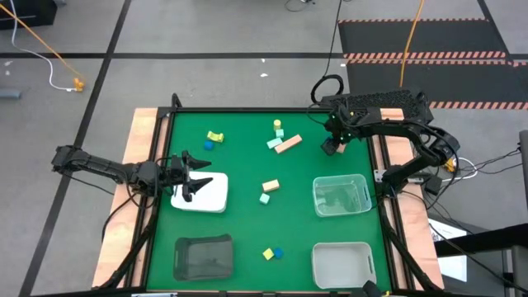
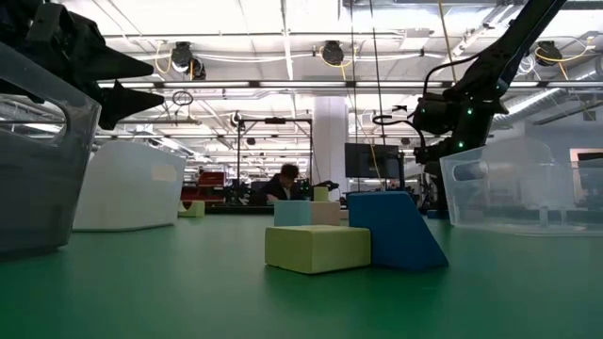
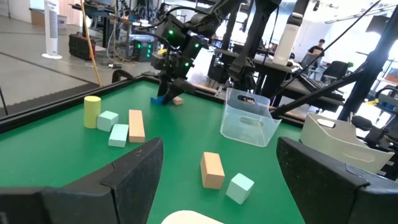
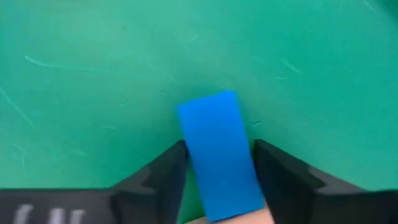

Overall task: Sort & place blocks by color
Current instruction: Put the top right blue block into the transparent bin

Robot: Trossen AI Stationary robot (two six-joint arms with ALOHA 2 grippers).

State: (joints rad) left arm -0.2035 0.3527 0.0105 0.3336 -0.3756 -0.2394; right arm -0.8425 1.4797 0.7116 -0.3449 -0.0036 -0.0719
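Note:
Small blocks lie scattered on the green table (image 1: 247, 227): a yellow and a blue one (image 1: 214, 139) at the far left, a yellow cylinder (image 1: 278, 125), a mint block and a salmon bar (image 1: 285, 144), a salmon (image 1: 270, 186) and a mint block (image 1: 265, 199) in the middle, and a yellow-blue pair (image 1: 271, 253) near the front. My right gripper (image 1: 332, 148) points steeply down at the far right, shut on a blue block (image 4: 214, 137). My left gripper (image 1: 194, 177) stands open and level over the white tray (image 1: 216, 198). My right gripper pinches the blue block by its two long sides (image 4: 186, 146) between its two fingers (image 4: 163, 174), coming slanting down from above. The fingers lie along the block, whose far end sticks out past them. The block seems to lie on the table (image 3: 160, 99).
A clear bin (image 1: 341, 195) stands at the right, just nearer than my right gripper, with a white bin (image 1: 342, 262) at the near right and a dark bin (image 1: 204, 256) at the near left. A small salmon block (image 3: 178, 101) lies beside the blue one.

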